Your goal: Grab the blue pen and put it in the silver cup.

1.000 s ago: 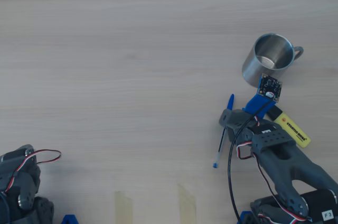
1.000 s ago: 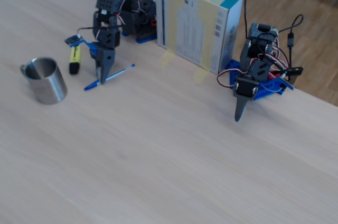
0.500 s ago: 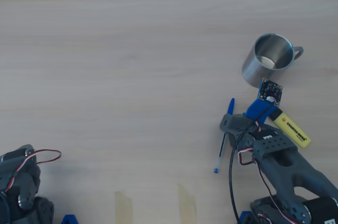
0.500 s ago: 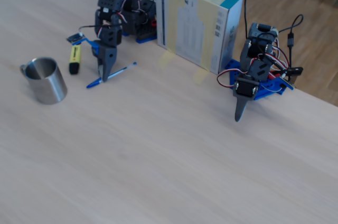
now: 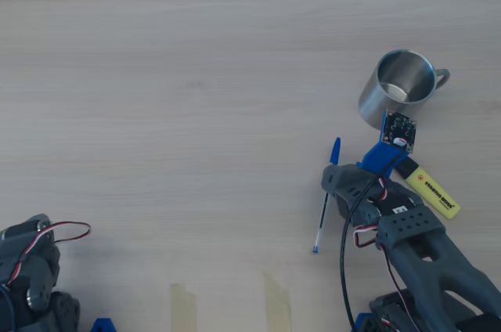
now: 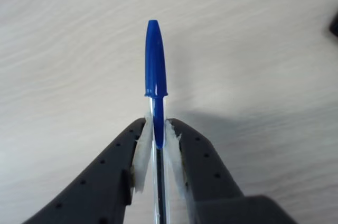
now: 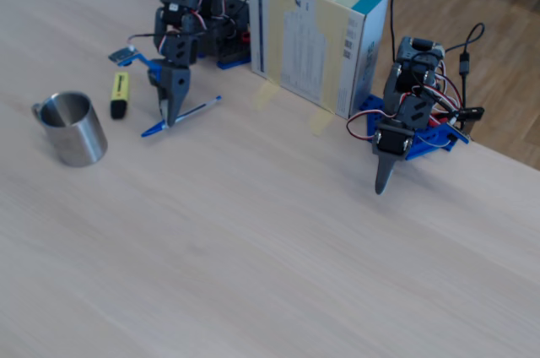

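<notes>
The end effector (image 6: pixel 157 152) is clamped on the blue pen (image 6: pixel 156 76) just below its cap (barrel between both pads), over the table (image 5: pixel 172 97). The silver cup (image 5: pixel 398 97) stands at two o'clock from the pen in the overhead view, a yellow highlighter (image 5: pixel 430 193) nearby.

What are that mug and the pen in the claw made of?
The silver cup looks like brushed stainless steel: grey sheen, reflective inside. The blue pen seems plastic: glossy opaque blue cap, clear barrel between the pads of the gripper.
</notes>
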Controlling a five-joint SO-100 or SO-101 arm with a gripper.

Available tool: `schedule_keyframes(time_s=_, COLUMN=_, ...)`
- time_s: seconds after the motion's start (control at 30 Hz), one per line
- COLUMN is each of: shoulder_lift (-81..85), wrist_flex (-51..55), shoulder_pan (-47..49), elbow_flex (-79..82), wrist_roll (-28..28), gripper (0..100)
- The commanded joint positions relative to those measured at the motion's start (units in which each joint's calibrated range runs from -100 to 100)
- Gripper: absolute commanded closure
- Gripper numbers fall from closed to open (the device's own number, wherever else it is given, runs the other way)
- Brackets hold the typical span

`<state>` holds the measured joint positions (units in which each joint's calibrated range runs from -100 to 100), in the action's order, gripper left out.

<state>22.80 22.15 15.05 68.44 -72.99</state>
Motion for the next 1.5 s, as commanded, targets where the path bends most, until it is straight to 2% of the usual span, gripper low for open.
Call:
schedule_keyframes(time_s=0.0, shoulder_lift=4.13, wrist_flex=-1.86, shoulder_pan=0.92, elbow_flex=-0.46, wrist_roll=1.74, gripper=98)
schedule_keyframes(time_s=0.3, shoulder_lift=8.62, wrist_flex=-14.82, shoulder_pan=2.40, elbow_flex=5.53, wrist_roll=2.15, gripper=98)
schedule_keyframes(time_s=0.6, shoulder_lift=13.03, wrist_flex=-16.88, shoulder_pan=3.45, elbow_flex=4.80, wrist_roll=2.10, gripper=98)
schedule_keyframes(time_s=1.47, shoulder_lift=23.00, wrist_flex=-36.78, shoulder_pan=3.89, elbow_flex=3.17, wrist_roll=2.47, gripper=98)
